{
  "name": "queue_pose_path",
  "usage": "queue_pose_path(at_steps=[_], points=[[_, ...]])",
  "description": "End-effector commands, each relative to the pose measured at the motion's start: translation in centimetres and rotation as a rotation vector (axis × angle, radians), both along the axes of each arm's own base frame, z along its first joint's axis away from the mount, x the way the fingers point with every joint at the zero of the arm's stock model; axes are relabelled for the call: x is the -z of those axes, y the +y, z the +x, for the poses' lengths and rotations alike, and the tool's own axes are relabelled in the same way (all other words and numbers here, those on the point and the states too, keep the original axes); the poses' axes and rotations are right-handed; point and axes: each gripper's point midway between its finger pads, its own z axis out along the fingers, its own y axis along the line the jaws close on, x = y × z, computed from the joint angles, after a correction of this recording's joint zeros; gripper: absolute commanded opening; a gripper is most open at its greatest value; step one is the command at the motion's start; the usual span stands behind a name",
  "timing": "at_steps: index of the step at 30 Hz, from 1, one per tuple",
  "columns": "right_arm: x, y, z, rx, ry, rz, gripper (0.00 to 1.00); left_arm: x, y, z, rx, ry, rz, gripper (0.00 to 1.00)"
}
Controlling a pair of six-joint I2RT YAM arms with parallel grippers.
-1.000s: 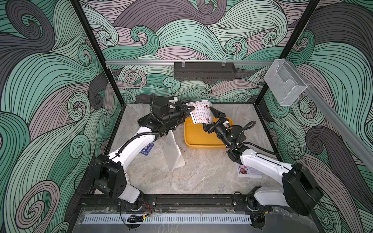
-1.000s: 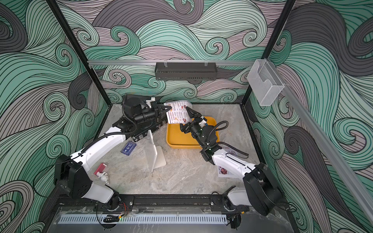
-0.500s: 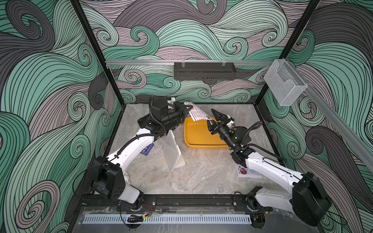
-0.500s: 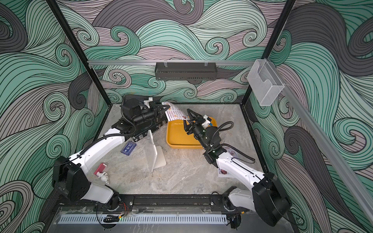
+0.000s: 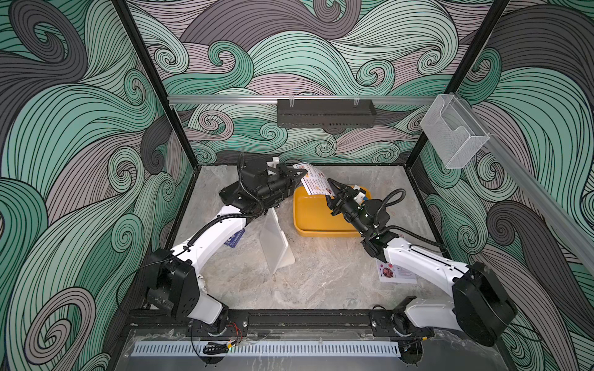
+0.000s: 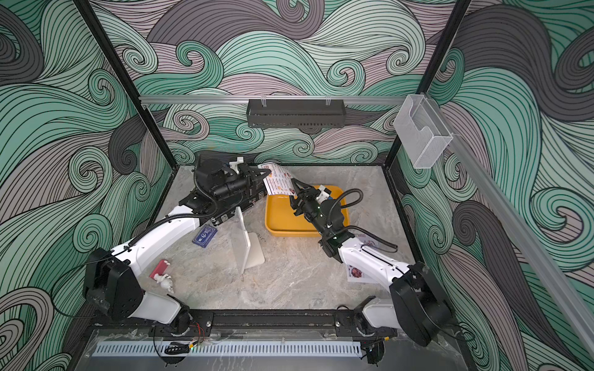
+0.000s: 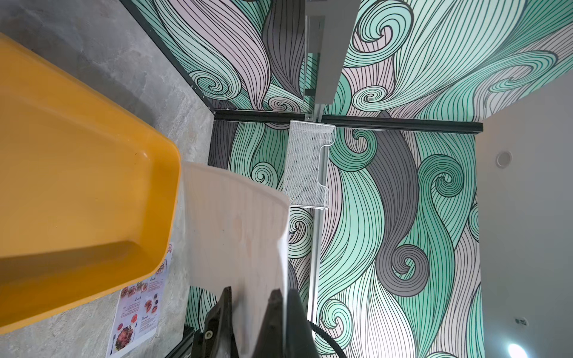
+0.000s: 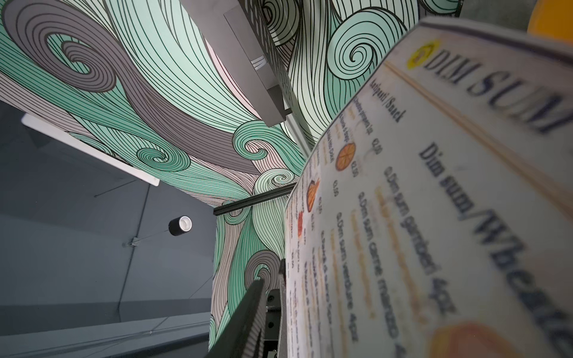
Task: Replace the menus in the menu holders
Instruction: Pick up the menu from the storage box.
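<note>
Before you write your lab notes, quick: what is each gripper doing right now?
Left gripper: closed, holding the menu.
Right gripper: jaws at the menu's edge; grip cannot be told.

DIM SUM menu [image 8: 434, 201]: print blurred, edge-cropped | pinkish menu [image 5: 398, 274]: seemingly half under right arm [image 5: 424, 261]
</note>
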Motion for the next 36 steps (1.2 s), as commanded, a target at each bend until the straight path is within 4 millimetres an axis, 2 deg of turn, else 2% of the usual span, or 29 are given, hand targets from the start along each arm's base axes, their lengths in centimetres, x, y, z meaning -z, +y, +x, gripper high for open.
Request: queue_pose_path(at_steps=[1,6,9,10,11,14,17,20,24,26,28,31,34,36], points=[[-2.1,0.1,0.0,0.0,-0.057,0.029,0.24,-1.9,-0.1,-0.6,0.008,-0.049,-0.033,0.0],[-2.0,0.4,-0.2,-0.005,-0.09,-0.024,0.01,-1.2,0.1,-0.6,-0.005,-0.045,-0.02,0.0],[-2.2,0.6,-0.8,-0.025,-0.156,-0.102,0.0,-0.4,0.7,-0.4,-0.032,-0.075,0.039,0.25],[-2.4,0.6,-1.3,-0.035,-0.184,-0.137,0.0,0.6,1.0,-0.3,-0.04,-0.078,0.097,0.34],[-2.3,0.5,-1.8,-0.039,-0.212,-0.187,0.0,0.2,1.9,-0.9,-0.06,-0.105,0.153,0.41],[-2.7,0.4,-3.5,-0.057,-0.328,-0.399,0.0,2.0,5.2,-1.4,-0.163,-0.133,0.367,0.52],[-2.6,0.6,-5.9,-0.116,-0.472,-0.713,0.0,3.2,9.5,-3.0,-0.274,-0.148,0.578,0.53],[-2.2,0.9,-8.2,-0.161,-0.62,-0.915,0.0,4.0,13.3,-5.5,-0.351,-0.157,0.723,0.51],[-1.0,1.2,-10.1,-0.229,-0.714,-0.99,0.0,7.9,17.6,-9.7,-0.384,-0.053,0.894,0.43],[-0.6,1.2,-10.6,-0.246,-0.74,-1.023,0.0,11.0,18.9,-12.4,-0.344,0.049,0.959,0.35],[-0.7,1.2,-10.8,-0.25,-0.764,-1.047,0.0,14.4,19.5,-14.8,-0.293,0.174,0.983,0.32],[-1.1,1.5,-11.0,-0.244,-0.807,-1.064,0.0,19.1,18.4,-17.4,-0.183,0.309,0.936,0.29],[-1.6,1.7,-11.1,-0.243,-0.841,-1.093,0.0,22.1,16.4,-17.7,-0.094,0.352,0.864,0.28],[-2.0,1.4,-11.0,-0.23,-0.851,-1.12,0.0,22.7,15.0,-17.0,-0.046,0.327,0.832,0.28]])
